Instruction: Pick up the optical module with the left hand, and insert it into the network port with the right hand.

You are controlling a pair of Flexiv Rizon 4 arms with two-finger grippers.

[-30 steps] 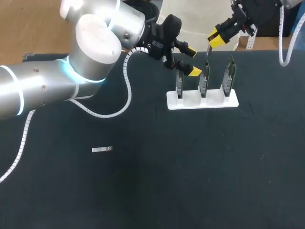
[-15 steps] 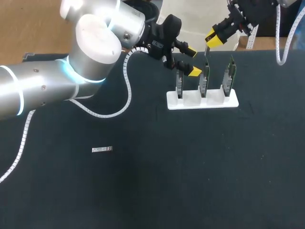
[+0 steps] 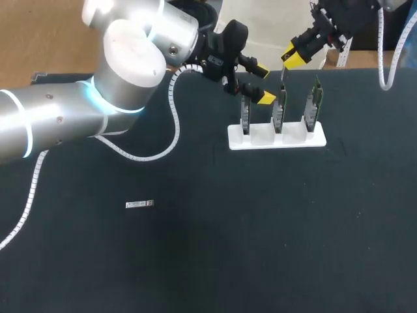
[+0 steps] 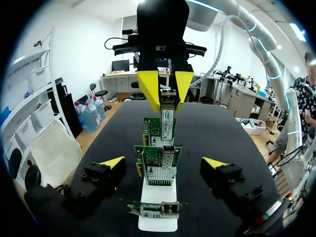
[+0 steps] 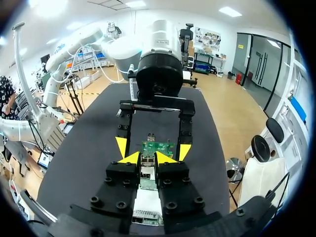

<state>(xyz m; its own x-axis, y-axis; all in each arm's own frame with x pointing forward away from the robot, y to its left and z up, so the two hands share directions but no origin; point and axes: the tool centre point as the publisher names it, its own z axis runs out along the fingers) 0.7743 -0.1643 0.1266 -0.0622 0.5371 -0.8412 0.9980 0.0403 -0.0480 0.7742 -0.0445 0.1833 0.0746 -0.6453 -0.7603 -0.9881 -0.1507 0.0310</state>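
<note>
My right gripper [image 3: 294, 55] hangs over the middle network card [image 3: 278, 115] of a white stand [image 3: 276, 139], shut on a thin optical module [image 3: 283, 74] that points down at the card. In the right wrist view the module [image 5: 146, 173] sits pinched between the right gripper's [image 5: 147, 159] yellow tips. My left gripper [image 3: 263, 83] stands open beside the stand's left end, nothing in it. In the left wrist view the left gripper [image 4: 163, 162] straddles the row of cards [image 4: 159, 163], and the right gripper [image 4: 165, 94] holds the labelled module [image 4: 167, 123] ahead. A second module [image 3: 139, 205] lies on the black table.
The stand holds three upright green cards, the right one [image 3: 315, 104] nearest my right arm. My left arm's white cable [image 3: 171, 130] loops over the table left of the stand. The loose module lies far off toward the front left.
My right gripper has shifted slightly above the middle card with the module in it. The left arm has not moved.
</note>
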